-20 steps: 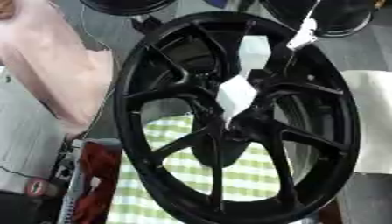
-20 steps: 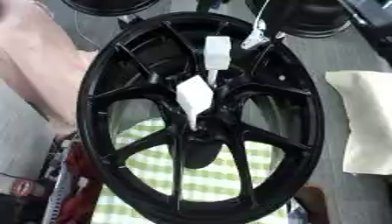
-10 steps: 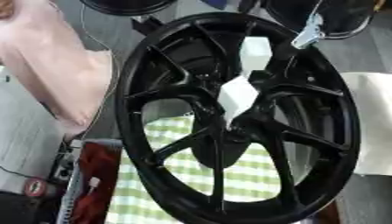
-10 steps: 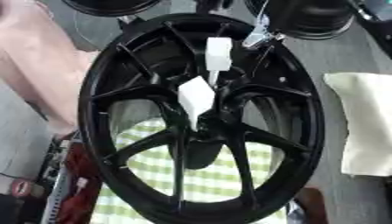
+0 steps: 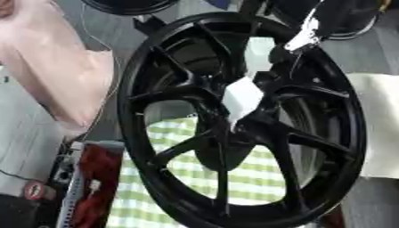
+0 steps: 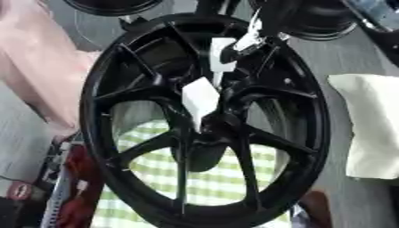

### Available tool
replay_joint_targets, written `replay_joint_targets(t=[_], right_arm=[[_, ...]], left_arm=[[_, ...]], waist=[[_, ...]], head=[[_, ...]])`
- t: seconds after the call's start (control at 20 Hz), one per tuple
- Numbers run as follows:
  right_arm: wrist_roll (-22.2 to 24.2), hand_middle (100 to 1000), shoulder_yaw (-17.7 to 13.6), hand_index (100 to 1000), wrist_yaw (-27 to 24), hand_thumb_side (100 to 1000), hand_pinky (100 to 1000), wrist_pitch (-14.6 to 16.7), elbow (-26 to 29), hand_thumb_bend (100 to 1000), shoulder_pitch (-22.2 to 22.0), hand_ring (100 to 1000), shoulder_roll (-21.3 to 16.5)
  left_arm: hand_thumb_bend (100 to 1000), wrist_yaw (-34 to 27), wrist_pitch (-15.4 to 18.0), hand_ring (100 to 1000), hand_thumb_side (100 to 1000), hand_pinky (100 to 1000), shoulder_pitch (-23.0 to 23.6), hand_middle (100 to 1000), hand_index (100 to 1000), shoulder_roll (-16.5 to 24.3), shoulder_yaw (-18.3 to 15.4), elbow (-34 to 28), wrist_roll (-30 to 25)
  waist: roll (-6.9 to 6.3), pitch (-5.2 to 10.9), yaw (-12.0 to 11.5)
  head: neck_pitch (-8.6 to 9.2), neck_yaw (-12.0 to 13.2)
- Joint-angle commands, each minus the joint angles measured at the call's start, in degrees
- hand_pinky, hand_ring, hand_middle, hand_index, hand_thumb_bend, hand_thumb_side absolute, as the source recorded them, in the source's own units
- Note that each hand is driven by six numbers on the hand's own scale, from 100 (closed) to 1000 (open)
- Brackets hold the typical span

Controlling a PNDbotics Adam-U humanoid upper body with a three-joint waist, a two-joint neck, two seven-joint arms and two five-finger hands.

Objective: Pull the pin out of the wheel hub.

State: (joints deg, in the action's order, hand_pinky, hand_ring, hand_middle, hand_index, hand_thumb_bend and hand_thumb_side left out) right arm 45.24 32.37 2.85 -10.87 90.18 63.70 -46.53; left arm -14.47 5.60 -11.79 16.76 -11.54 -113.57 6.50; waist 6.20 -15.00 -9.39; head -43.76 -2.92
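A black spoked wheel hub [image 5: 164, 111] stands upright and fills both views. A white angular piece [image 5: 243, 99], the pin, sticks out of its centre. In front of the spokes shows a second white block [image 6: 221, 52]. My right arm comes in from the upper right; a silver-white part of it [image 5: 302, 36] lies over the hub's upper right rim. My right hand [image 6: 234, 52] is dark against the dark spokes just above the centre, so I cannot make out how it is set. The left hand shows in no view.
A green-and-white checked cloth [image 5: 257, 178] lies under the hub. A pink cloth [image 5: 46, 67] is at the left, a white cloth [image 6: 370, 129] at the right and a red object [image 5: 97, 178] at the lower left. Other black wheels [image 5: 128, 5] stand at the top.
The silver-white part of my right arm has shifted slightly left, toward the hub's centre. The hub and the white pin have not moved.
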Motion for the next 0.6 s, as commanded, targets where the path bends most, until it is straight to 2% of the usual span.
replay_joint_targets(t=[0.05, 0.3, 0.6], right_arm=[[-1.84, 760, -0.06, 830, 2.56, 297, 821, -2.57, 1.61, 528, 0.52, 869, -2.09], [-1.93, 758, 0.43, 829, 4.57, 306, 820, -4.06, 2.33, 522, 0.09, 869, -2.13], [-1.5, 751, 0.09, 825, 4.19, 310, 815, -4.31, 4.32, 518, -1.0, 865, -2.57]], left_arm=[[100, -0.24, -0.14, 626, 854, 877, -0.75, 602, 778, 1.53, -0.23, -1.02, -0.1], [100, -0.4, -0.18, 627, 855, 878, -0.97, 602, 778, 1.48, -0.16, -1.02, -0.17], [100, -0.69, -0.36, 627, 854, 878, -1.22, 602, 778, 1.38, -0.15, -1.02, -0.23]], waist=[[-0.18, 1.33, 0.12], [-0.09, 1.2, 0.1], [0.15, 1.09, 0.0]], head=[[-0.35, 0.27], [-0.35, 0.36], [-0.35, 0.92]])
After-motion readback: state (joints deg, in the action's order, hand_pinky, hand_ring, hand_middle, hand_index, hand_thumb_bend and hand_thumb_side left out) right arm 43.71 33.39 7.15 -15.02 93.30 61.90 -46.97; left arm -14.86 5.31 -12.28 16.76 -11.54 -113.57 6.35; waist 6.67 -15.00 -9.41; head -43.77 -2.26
